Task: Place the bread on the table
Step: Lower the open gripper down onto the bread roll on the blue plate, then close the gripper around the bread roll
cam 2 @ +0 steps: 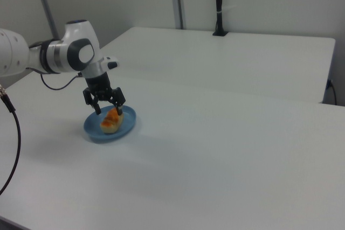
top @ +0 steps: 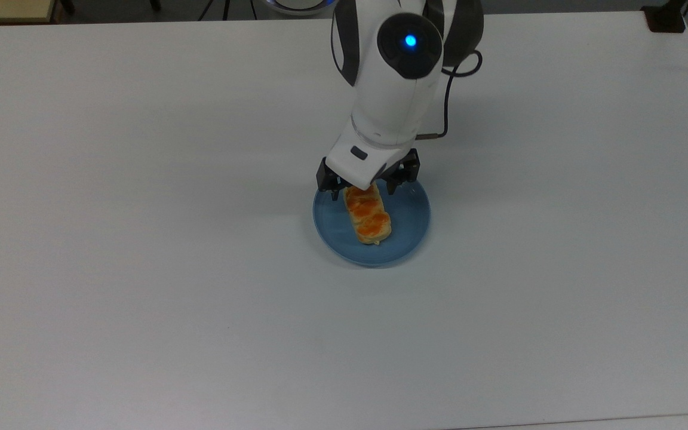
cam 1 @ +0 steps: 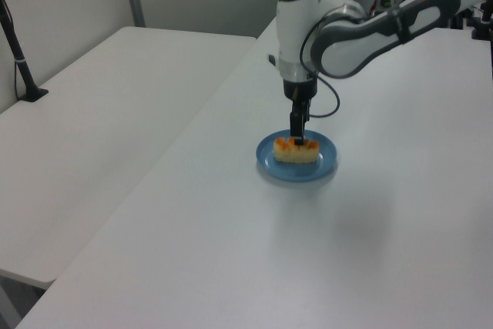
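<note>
The bread (top: 368, 214) is seen lying on the blue plate (top: 407, 233), a little right of centre in the top view, with its long axis running from the plate's upper edge down toward the plate's middle; the plate itself rests on the white bench (top: 141, 239). The jaws (top: 363, 190) are held spread, one finger to each side of the bread's upper end in the top view, and in the right view (cam 2: 108, 108) they are shown straddling the roll's end above the plate, left of centre in the frame. In the left view the jaws (cam 1: 297, 141) are seen coming straight down onto the bread (cam 1: 296, 151) at the middle of the frame. Whether the fingers already touch the pastry cannot be told. The step in hand is judged to be the reach for the grasp: nothing is yet pinched, and the bread has not been lifted. For the next move, a closing of the fingers across the roll's narrow width is called for, gentle enough that the soft pastry is not crushed, followed by a lift clear of the plate's rim and a carry to a bare part of the bench beside the plate.
</note>
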`<move>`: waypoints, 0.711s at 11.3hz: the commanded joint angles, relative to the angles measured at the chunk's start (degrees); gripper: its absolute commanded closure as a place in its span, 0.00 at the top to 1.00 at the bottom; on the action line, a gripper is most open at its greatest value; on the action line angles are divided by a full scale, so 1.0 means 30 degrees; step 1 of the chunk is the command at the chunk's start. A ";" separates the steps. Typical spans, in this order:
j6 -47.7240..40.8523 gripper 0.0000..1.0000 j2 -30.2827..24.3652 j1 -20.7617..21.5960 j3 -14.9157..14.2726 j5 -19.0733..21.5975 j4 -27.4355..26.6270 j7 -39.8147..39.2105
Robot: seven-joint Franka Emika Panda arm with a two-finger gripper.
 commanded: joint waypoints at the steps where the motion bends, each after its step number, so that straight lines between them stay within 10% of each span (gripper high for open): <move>1: 0.1071 0.89 0.0724 0.0586 -0.0642 0.0032 0.0019 -0.0184; 4: 0.1485 0.34 0.0872 0.0616 -0.0525 -0.0465 0.0019 0.0666; 8: -0.0261 0.32 -0.1084 0.0441 -0.0845 -0.0436 0.0194 0.0405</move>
